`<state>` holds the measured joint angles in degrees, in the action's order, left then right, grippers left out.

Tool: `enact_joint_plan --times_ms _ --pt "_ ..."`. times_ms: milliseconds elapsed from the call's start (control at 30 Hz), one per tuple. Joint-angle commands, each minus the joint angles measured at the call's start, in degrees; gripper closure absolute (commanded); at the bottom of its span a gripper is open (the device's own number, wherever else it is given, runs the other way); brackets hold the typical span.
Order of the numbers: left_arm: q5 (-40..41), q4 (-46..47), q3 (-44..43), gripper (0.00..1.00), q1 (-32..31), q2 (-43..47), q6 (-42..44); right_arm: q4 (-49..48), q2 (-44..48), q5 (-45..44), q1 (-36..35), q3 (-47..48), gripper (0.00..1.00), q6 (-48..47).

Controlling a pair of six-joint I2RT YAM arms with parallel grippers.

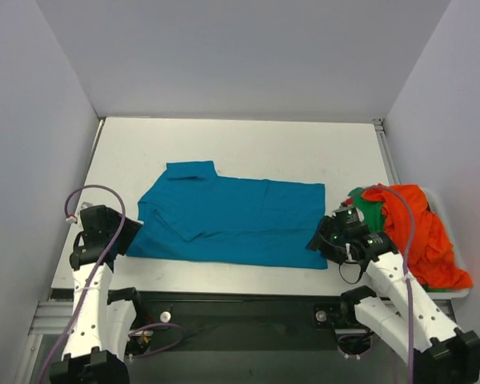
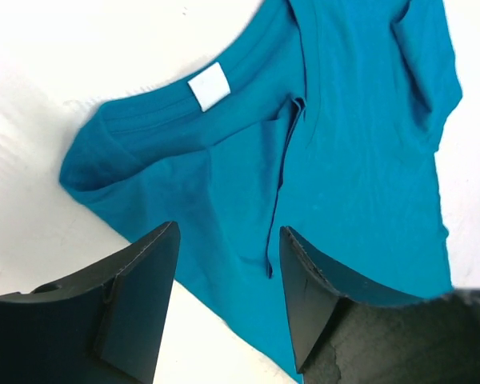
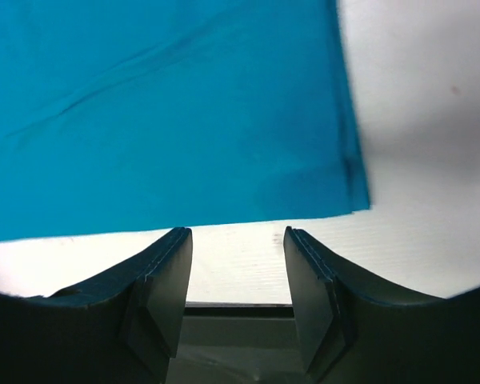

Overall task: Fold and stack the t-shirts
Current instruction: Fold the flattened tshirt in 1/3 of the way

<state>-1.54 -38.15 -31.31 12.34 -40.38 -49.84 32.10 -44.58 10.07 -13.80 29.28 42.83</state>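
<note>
A teal-blue t-shirt [image 1: 232, 220] lies folded lengthwise across the middle of the white table, collar end to the left. My left gripper [image 1: 132, 234] is open and empty over the shirt's left near corner; in the left wrist view it [image 2: 228, 240] hangs above the teal-blue cloth [image 2: 344, 144] below the collar and its white label [image 2: 209, 86]. My right gripper [image 1: 318, 240] is open and empty at the shirt's right near corner; in the right wrist view it [image 3: 237, 236] sits just short of the shirt's hem [image 3: 184, 120]. An orange-red t-shirt [image 1: 420, 232] and a green one [image 1: 370, 208] lie crumpled at the right.
The white table [image 1: 248, 148] has grey walls behind and on both sides. Its near edge [image 3: 238, 304] lies a little nearer me than my right gripper's fingers. The crumpled pile reaches the table's right near corner.
</note>
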Motion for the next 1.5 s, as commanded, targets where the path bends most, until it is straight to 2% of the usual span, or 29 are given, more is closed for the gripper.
enact_joint_plan --times_ms 0,33,100,133,267,300,367,533,633,800,833,900,1067,1233,1467 --pt "-4.8 7.1 -1.6 0.37 -1.0 -5.4 2.5 -2.1 -5.2 -12.8 -11.7 9.5 0.50 0.0" --pt "-5.5 8.1 -2.3 0.38 -2.6 -7.1 2.6 -2.6 -9.5 -15.6 -18.9 11.7 0.50 0.2" --pt "-5.7 10.9 -2.8 0.40 -4.9 -11.3 2.6 -5.1 -17.0 -22.9 -28.4 18.1 0.51 -0.9" --pt "-5.5 13.7 -3.1 0.42 -8.5 -12.4 2.4 -6.5 -19.6 -24.8 -31.1 19.7 0.51 -1.9" --pt "-0.7 17.5 -3.7 0.44 -16.0 -18.2 -1.0 -12.8 -33.9 -26.9 -38.7 31.2 0.52 -10.8" --pt "-0.1 18.1 -3.8 0.45 -16.3 -20.3 -1.4 -14.7 -39.3 -27.2 -40.0 33.4 0.52 -12.3" --pt "1.0 19.6 -4.2 0.45 -16.4 -23.5 -1.7 -15.7 -44.4 -27.1 -42.4 40.4 0.53 -15.0" --pt "4.1 22.0 -5.3 0.45 -16.2 -28.1 -1.1 -20.3 -56.7 -20.5 -44.6 49.8 0.53 -19.5" --pt "2.7 25.0 -5.2 0.45 -16.1 -30.7 -1.3 -21.1 -62.1 -19.3 -46.3 54.9 0.53 -21.7" --pt "1.5 24.6 -6.7 0.45 -15.2 -34.4 -1.7 -21.1 -70.5 -19.4 -49.9 62.2 0.53 -24.0" --pt "-1.0 25.0 -6.9 0.44 -14.3 -34.2 -1.9 -21.1 -71.6 -19.6 -50.4 62.9 0.53 -24.3" --pt "-1.1 23.3 -7.7 0.42 -13.1 -32.5 -0.5 -21.6 -73.0 -21.1 -50.4 63.6 0.54 -24.6" --pt "-9.0 20.9 -9.5 0.37 -0.9 -28.4 1.5 -22.3 -76.4 -19.0 -51.1 66.1 0.54 -26.9" --pt "-9.8 16.0 -13.8 0.36 1.7 -25.6 4.8 -22.2 -80.2 -20.3 -52.7 68.7 0.55 -28.9" --pt "-11.7 14.9 -16.3 0.36 3.0 -24.0 6.7 -20.8 -82.2 -21.8 -53.7 69.3 0.58 -29.3"
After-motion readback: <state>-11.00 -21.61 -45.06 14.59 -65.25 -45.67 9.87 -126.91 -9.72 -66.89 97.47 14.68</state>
